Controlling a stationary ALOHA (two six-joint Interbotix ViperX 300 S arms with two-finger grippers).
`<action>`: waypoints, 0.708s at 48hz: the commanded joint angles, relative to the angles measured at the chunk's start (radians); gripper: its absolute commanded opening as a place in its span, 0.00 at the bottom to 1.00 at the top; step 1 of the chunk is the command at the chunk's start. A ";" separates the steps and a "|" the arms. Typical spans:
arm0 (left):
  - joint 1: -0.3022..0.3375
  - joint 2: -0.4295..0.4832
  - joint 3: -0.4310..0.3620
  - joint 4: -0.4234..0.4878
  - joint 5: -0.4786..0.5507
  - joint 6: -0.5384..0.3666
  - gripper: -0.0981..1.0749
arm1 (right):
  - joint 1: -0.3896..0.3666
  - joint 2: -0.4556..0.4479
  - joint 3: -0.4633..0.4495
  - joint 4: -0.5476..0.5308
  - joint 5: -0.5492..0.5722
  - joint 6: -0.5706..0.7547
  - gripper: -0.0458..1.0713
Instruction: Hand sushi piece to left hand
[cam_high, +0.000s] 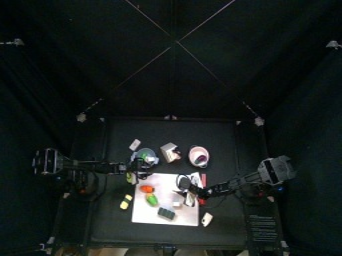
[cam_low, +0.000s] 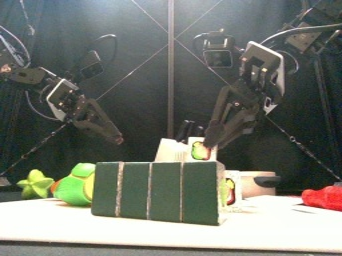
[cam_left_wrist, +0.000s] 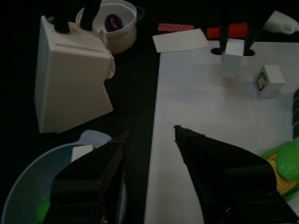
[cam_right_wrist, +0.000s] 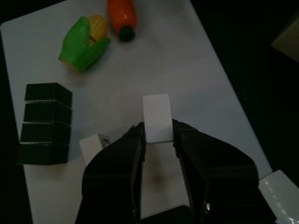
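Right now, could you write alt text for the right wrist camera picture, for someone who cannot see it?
A black robot gripper holds a small white block between its jaws above a white mat. On the mat lie a row of dark green blocks, a toy corn cob and a toy carrot.

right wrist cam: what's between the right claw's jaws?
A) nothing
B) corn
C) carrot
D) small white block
D: the right claw is closed on the small white sushi piece, while the carrot and the corn lie loose on the white mat beyond it.
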 joint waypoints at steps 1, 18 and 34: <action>-0.002 -0.003 -0.020 -0.002 -0.005 -0.002 0.79 | -0.020 -0.034 -0.011 -0.005 0.005 0.000 0.53; -0.072 0.035 -0.060 0.006 -0.005 0.003 0.79 | -0.060 -0.041 -0.038 -0.018 0.063 0.000 0.53; -0.129 0.155 -0.176 0.080 -0.015 0.003 0.79 | -0.055 -0.031 -0.071 -0.100 0.064 0.000 0.52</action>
